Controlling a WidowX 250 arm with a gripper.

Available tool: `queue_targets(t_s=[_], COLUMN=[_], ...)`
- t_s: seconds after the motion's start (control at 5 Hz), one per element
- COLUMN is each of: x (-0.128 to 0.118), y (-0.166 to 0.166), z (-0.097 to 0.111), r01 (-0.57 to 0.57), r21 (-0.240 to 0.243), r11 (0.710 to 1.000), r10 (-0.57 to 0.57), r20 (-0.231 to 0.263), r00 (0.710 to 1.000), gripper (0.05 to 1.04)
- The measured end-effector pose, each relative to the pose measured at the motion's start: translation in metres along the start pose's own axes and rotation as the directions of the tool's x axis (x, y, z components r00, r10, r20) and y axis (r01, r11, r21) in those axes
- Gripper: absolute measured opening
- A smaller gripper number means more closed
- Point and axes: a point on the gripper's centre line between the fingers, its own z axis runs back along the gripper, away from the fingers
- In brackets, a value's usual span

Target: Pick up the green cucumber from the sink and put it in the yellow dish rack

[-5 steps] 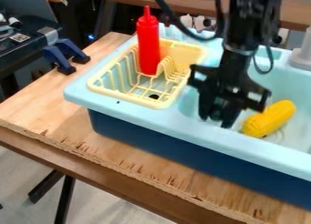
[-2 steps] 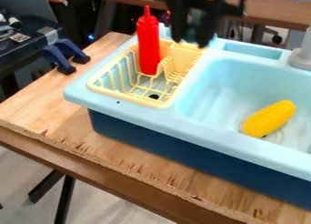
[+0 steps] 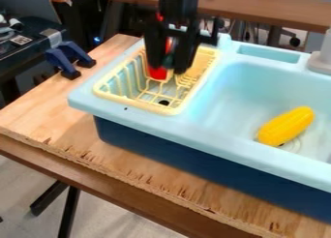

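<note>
Camera view, tool (image 3: 169,68) pointing down, at red bottle (image 3: 157,73)

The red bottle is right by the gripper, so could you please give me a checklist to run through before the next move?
- Gripper fingers apart: ok
- Red bottle upright in the yellow rack: ok
- Bottle centred between the fingers: cannot tell, the gripper partly hides it
- Fingers clear of the rack's wires: cannot tell
- Yellow corn in the sink, away from the gripper: ok
</note>
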Motion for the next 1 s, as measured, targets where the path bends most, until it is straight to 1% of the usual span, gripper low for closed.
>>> queue_targets(t_s=[0.2,0.4,0.6,0.8,1.0], x=[0.012,0.022,0.028,0.030,0.033], y=[0.005,0.013,0.011,0.021,0.024], z=[-0.036,-0.049,-0.056,-0.057,-0.061], r01=[0.010,-0.025,-0.030,-0.060,-0.071], r21=[0.004,-0.018,-0.029,-0.033,-0.044], r11=[1.000,1.000,0.999,0.998,0.997], r10=[-0.010,0.024,0.029,0.058,0.069], r20=[-0.028,-0.032,-0.048,-0.050,-0.047], r00=[1.000,0.999,0.998,0.997,0.996], gripper=[0.479,0.475,0.475,0.475,0.545])
